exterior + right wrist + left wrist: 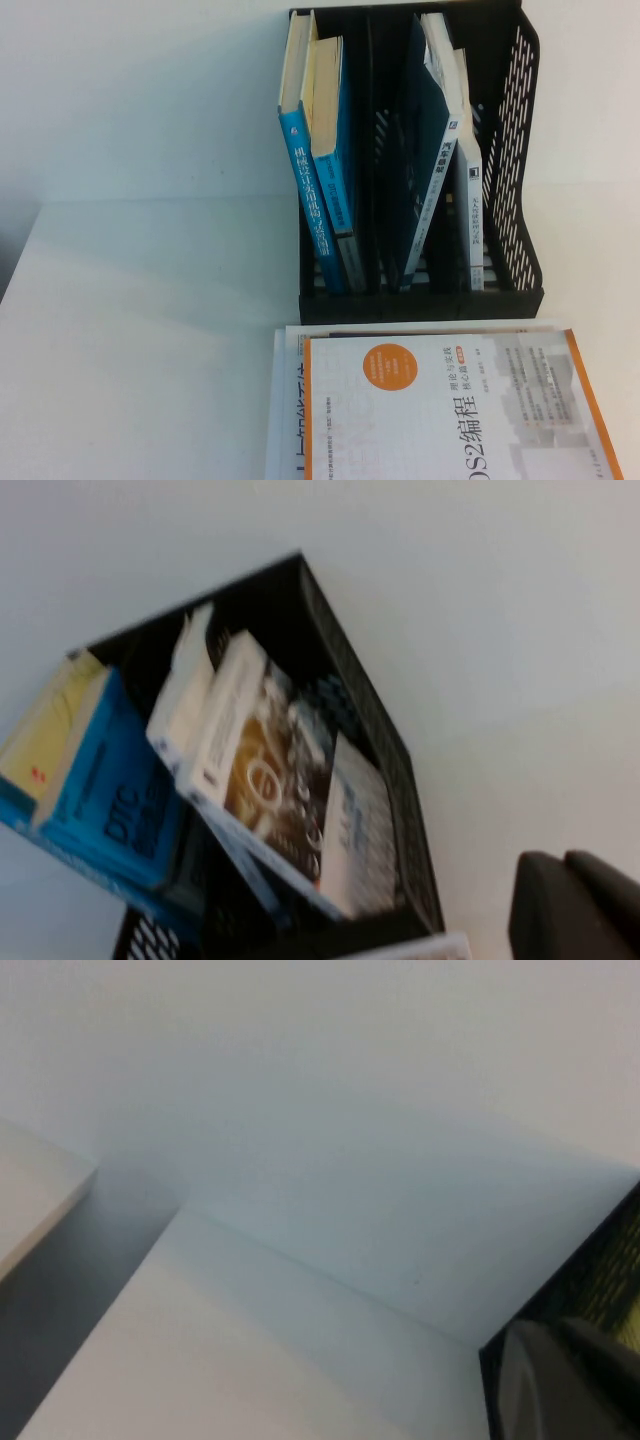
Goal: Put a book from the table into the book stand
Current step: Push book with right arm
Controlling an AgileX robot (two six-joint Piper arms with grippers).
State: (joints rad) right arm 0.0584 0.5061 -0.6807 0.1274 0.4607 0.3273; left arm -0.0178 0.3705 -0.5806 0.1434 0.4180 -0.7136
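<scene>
Here, neither arm shows from the high camera. The left gripper (560, 1380), clenched on nothing, hovers above the white table (200, 1360) with the black stand (600, 1270) just beside it. The right gripper (575, 910) hangs above and near the stand (380, 740); it is clenched on nothing. Blue and dark books lean in the stand's compartments. On the table, touching the stand's front, lies an orange-edged white book (450, 400) atop a stack.
</scene>
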